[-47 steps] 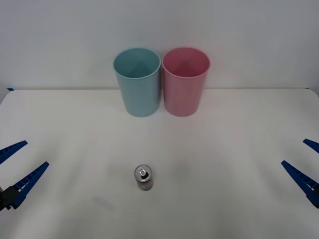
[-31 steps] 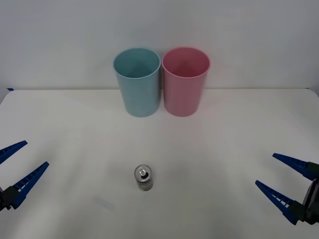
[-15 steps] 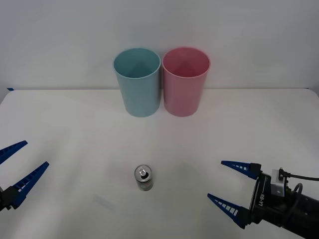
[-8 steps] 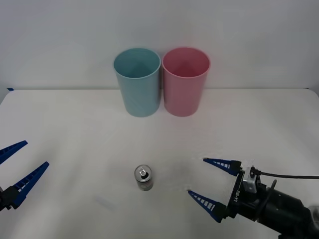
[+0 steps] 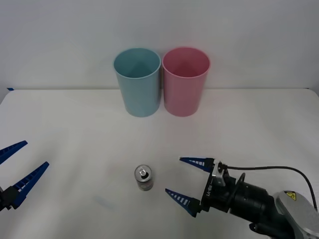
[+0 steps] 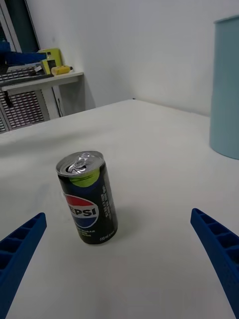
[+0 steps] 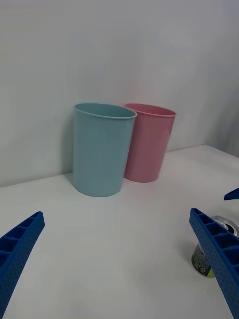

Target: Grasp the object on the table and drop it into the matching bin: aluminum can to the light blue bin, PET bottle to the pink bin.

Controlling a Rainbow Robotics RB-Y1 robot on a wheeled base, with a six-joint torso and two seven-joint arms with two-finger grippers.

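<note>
- The left gripper remained parked at the table's left edge, jaws wide open and holding nothing.
- The aluminum can stood upright near the table's front centre, well apart from the bins.
- The light blue bin and the pink bin stood side by side at the far edge.
- The right gripper had advanced from the right edge to just beside the can, jaws spread wide and empty; closing on the can appeared to be the next step.
</note>
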